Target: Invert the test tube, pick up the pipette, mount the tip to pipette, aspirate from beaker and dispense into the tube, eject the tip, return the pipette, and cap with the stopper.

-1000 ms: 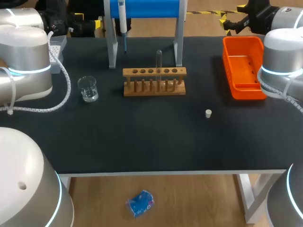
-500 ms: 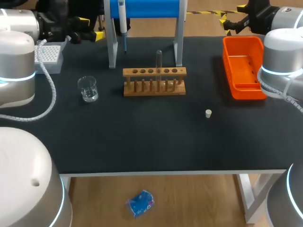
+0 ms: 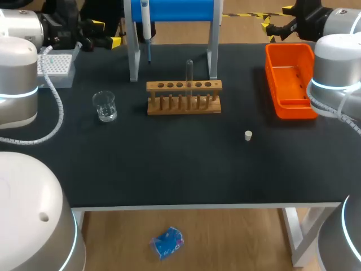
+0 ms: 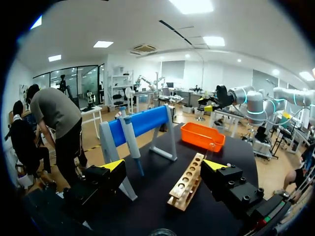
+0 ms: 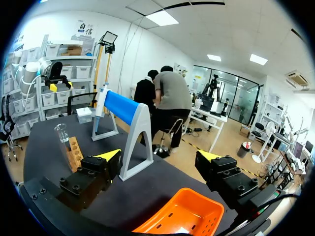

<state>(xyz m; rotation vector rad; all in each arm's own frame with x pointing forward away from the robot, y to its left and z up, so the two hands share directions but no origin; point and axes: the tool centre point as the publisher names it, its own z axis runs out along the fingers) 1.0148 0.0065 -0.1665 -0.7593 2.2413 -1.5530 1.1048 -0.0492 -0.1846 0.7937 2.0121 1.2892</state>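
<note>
Landmark is the wooden rack (image 3: pixel 184 97) mid-bench (image 3: pixel 169 169).
- Stopper (image 3: pixel 248 135): nearer than the rack and off to its right, lying alone on the bench, well apart from it.
- Beaker (image 3: pixel 105 106): left of the rack, slightly nearer, upright, apart from it.
- Test tube (image 3: pixel 189 70): upright in a middle hole of the rack. Cannot tell which end is up.
- Orange bin (image 3: pixel 290 79): right of the rack, well apart.
- Blue stand (image 3: pixel 172 10): just behind the rack, legs on either side of it.
- Pipette (image 3: pixel 145 22): hangs upright on the stand, behind the rack's left end.
- Tip box (image 3: pixel 59 68): far left of the rack, toward the back edge.
- Left tool (image 4: pixel 165 167): beyond the rack's left side, past the tip box at the back corner. Released, yellow tips wide apart, nothing between.
- Right tool (image 5: pixel 158 156): beyond the rack's right side, behind the bin. Released, tips wide apart, nothing held.
</note>
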